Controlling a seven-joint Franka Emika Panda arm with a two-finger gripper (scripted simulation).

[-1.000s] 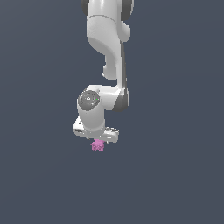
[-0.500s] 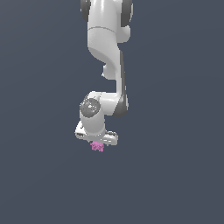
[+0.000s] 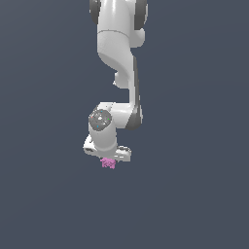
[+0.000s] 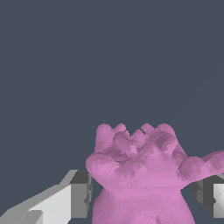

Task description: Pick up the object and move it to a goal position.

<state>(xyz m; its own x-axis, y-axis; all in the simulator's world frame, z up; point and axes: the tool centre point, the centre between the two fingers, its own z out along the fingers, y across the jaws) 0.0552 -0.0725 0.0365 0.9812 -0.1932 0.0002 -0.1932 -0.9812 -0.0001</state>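
The object (image 3: 108, 163) is a tiny pink lumpy figure with knobby bumps, resting on the surface just below the white arm's hand in the exterior view. My gripper (image 3: 108, 161) is shut on the object, and the hand hides its fingers there. In the wrist view the object (image 4: 144, 175) fills the space between the two fingertips, with one grey-padded finger (image 4: 78, 194) pressed on one flank and the other finger (image 4: 210, 197) on the opposite flank.
Only a plain dark grey-blue surface surrounds the arm in both views. No other objects, containers or edges show, and no goal marker is visible.
The arm came down slightly earlier and has since stayed still, with the pink object staying in the same place. The grip looks unchanged.
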